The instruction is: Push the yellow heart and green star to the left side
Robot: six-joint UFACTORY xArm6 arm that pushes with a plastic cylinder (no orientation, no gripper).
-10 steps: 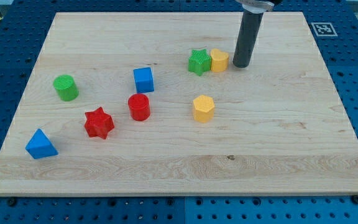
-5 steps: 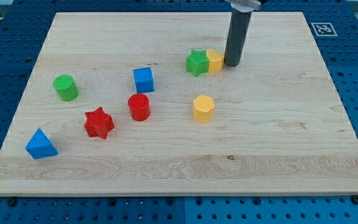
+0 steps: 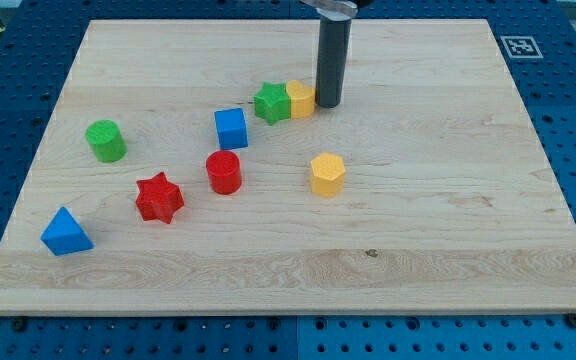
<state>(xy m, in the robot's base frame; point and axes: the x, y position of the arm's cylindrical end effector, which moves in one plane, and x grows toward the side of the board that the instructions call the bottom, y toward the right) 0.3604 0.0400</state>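
The yellow heart (image 3: 301,99) lies on the wooden board (image 3: 448,200) above the middle, touching the green star (image 3: 272,103) on its left. My tip (image 3: 327,103) stands against the heart's right side. The rod rises straight up from there to the view's top. The blue cube (image 3: 231,128) sits just left and below the green star, a small gap apart.
A red cylinder (image 3: 224,172) and red star (image 3: 159,197) lie left of centre. A yellow hexagon block (image 3: 327,174) sits at centre. A green cylinder (image 3: 106,141) and blue triangle (image 3: 65,232) are at the view's left. A marker tag (image 3: 519,46) is at the top right.
My tip has moved left and pushed the yellow heart and green star together to the left, closer to the blue cube. The other blocks have not moved.
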